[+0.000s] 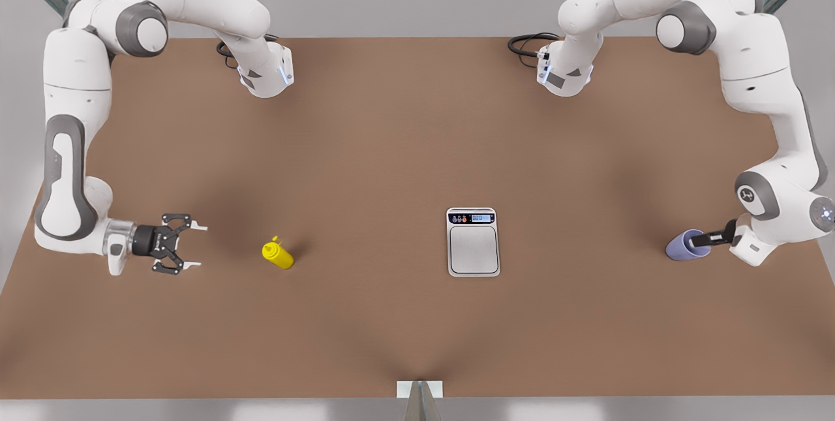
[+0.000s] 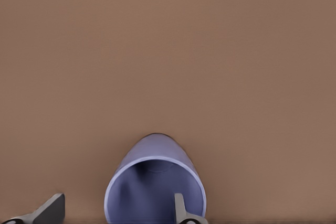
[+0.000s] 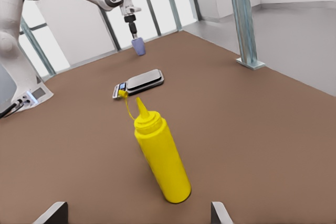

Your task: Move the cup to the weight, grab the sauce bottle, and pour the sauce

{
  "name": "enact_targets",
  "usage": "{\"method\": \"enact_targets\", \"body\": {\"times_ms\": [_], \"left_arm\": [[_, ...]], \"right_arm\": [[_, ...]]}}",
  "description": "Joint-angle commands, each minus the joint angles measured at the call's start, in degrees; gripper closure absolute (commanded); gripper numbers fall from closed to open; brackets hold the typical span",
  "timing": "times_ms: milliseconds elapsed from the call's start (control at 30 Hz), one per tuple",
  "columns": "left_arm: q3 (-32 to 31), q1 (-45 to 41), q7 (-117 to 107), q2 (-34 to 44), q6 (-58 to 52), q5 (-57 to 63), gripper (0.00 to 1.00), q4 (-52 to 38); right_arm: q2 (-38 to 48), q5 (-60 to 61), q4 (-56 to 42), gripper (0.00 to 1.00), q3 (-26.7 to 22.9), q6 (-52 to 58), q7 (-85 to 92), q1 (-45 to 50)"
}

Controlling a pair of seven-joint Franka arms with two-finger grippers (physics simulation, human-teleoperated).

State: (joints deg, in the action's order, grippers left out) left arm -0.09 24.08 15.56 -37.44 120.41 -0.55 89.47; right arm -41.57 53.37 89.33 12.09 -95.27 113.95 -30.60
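Now the left gripper (image 1: pixel 698 239), on the arm at the front view's right, reaches into the cup (image 1: pixel 685 246) at the right edge of the brown table (image 1: pixel 391 147). In the left wrist view one finger (image 2: pixel 181 208) sits inside the cup's mouth while the other (image 2: pixel 50 208) stands well outside the wall, so the jaws straddle the rim without pinching it. The lavender cup (image 2: pixel 152 182) rests on the table, its open mouth facing the wrist camera.

Across the table, at the front view's left, the right gripper (image 1: pixel 192 247) hovers low with its fingers spread wide, pointed at the bottle (image 1: pixel 278 254) but apart from it. The yellow bottle stands upright on the table near that gripper, nozzle up. From the right wrist view the bottle (image 3: pixel 160 158) stands between the two fingertips (image 3: pixel 52 212) and a little beyond them, touched by neither.

Between the two arms, right of centre in the front view, lies the scale (image 1: pixel 473 242), flat on the table, its dark display strip on the far side and its grey plate bare. It is well apart from both cup and bottle. In the right wrist view the scale (image 3: pixel 139 83) lies beyond the bottle, and farther off the left gripper (image 3: pixel 131 23) hangs over the cup (image 3: pixel 138 46).
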Motion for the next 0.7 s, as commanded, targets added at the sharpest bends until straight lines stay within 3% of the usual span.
{"method": "enact_targets", "body": {"times_ms": [0,133,300,367,433,467,667], "left_arm": [[0.0,0.0,0.0,0.0,0.0,0.0,0.0,0.0],[0.1,0.1,0.0,-0.3,0.1,0.0,0.0,0.0],[0.1,0.1,0.0,-2.5,0.5,0.0,0.01,-0.1],[0.1,0.1,0.1,-3.2,0.5,0.0,0.13,-0.1],[0.1,0.6,0.1,-3.2,0.5,0.0,0.43,-0.2],[0.1,0.7,0.1,-3.2,0.5,0.0,0.51,-0.2],[0.1,0.7,0.0,-3.5,0.5,-0.1,0.71,-0.3]], "right_arm": [[0.0,0.9,0.3,0.0,0.0,0.0,1.2,0.0],[-2.9,7.2,0.5,0.0,0.0,-0.1,17.3,1.2],[-10.1,10.2,0.4,0.0,0.0,-0.1,25.3,2.3],[-10.5,10.8,0.5,0.0,0.0,-0.1,26.3,3.4],[-10.6,11.4,1.5,0.0,0.0,-0.2,26.2,3.9],[-10.6,12.1,2.3,0.0,-0.1,-0.2,26.3,4.7],[-10.6,13.5,2.7,0.0,-0.1,-1.1,27.6,7.9]]}}
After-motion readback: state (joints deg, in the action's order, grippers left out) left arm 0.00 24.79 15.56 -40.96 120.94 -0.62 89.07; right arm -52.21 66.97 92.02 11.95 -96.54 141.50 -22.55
